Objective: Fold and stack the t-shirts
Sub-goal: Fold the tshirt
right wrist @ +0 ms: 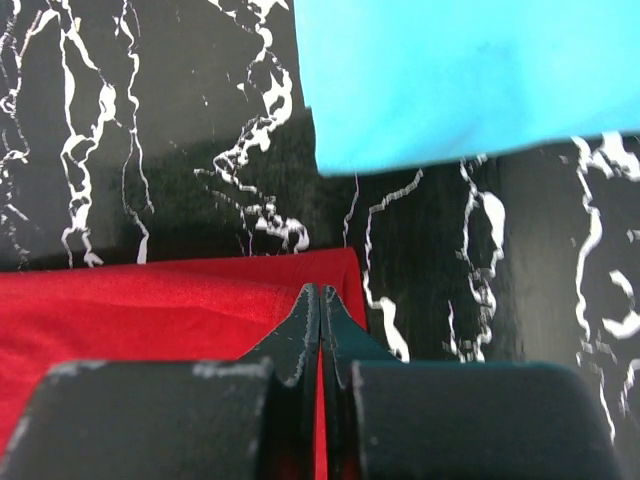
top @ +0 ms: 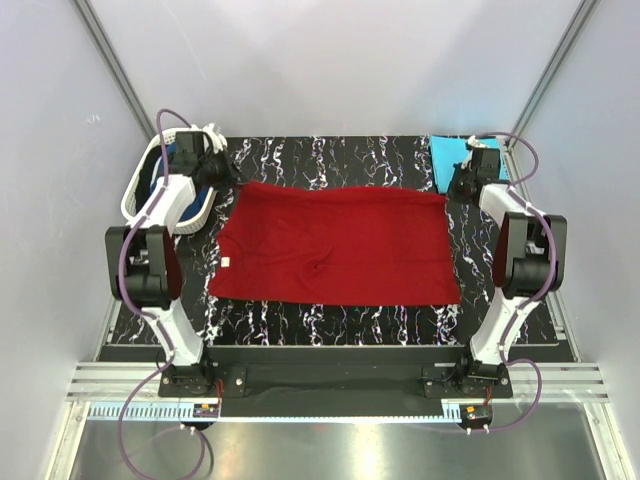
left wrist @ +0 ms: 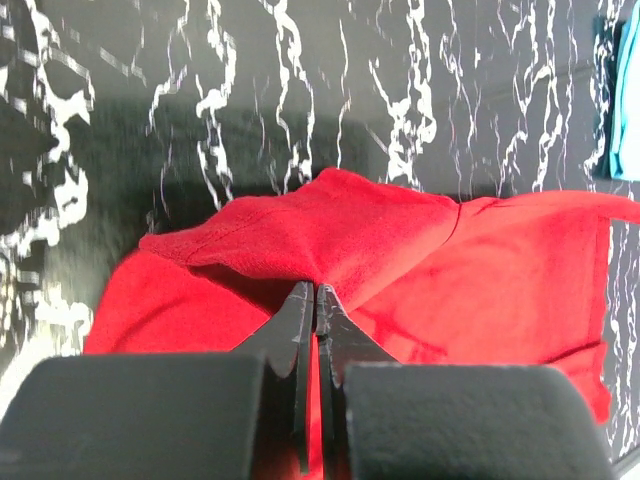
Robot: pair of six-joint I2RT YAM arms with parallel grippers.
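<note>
Left of the red t-shirt (top: pixel 335 245), which lies spread on the table (top: pixel 330 322), the white basket (top: pixel 133 197) holds something dark blue (top: pixel 182 152), probably a t-shirt, seen only from overhead. The left gripper (left wrist: pixel 316 292) pinches a raised fold at the red t-shirt's far-left corner, clear only in its wrist view. The right gripper (right wrist: pixel 320 292) is clamped on the far-right corner, with the turquoise t-shirt (right wrist: pixel 470 70) just beyond.

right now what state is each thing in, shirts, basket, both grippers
red t-shirt: spread flat on the table, far corners pinched
turquoise t-shirt: lying flat at far right, apparently folded
dark blue t-shirt: bunched in the basket
white lattice basket: upright, far left
left gripper: shut on the red t-shirt, cloth lifted
right gripper: shut on the red t-shirt's corner
</note>
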